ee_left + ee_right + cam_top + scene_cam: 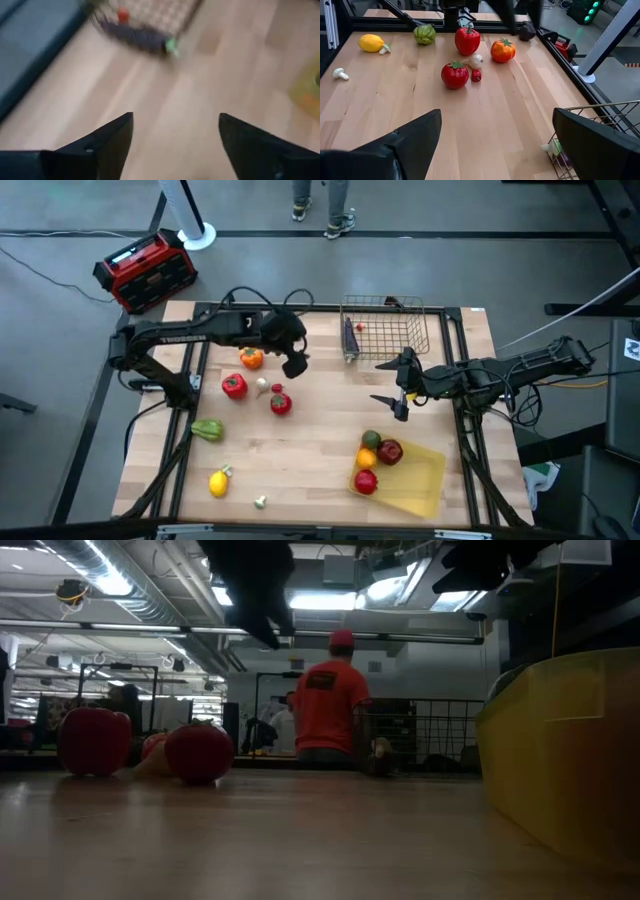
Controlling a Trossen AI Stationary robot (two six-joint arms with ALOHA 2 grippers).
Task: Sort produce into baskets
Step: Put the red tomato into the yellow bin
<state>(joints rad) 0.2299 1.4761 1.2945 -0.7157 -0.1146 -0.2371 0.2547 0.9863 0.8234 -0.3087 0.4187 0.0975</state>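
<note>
Yellow tray [560, 750] wall fills the low view's near right. From above it sits at the counter's [310, 440] near-right corner holding four pieces: a red apple [390, 451], a second red fruit [366, 481], an orange [367, 460] and a dark green piece [371, 440].

Wire basket [385, 330] at the far edge holds two — a purple eggplant [349, 335] and something small and red [360, 327], too small to name.

Loose on the counter, ten: orange pepper [251, 358], red pepper [234, 386], red tomato-like piece [281, 403], small red bit [277, 388], pale garlic-like bulb [262, 385], green pepper [208, 429], lemon [218, 482], two white mushrooms, dark purple round piece.

Left gripper [296, 364] hangs between the orange pepper and the basket, fingers apart, nothing held. Right gripper [397, 393] hovers mid-counter just before the basket, fingers wide, empty.

Risks, as I judge them:
- the central cluster is tight — closing on one piece may knock the bulb or small red bit rolling
- round pieces could roll off the counter's edge
- both arms converge near the basket; a clash is possible
- the left wrist view is smeared, so aim may be poor
</note>
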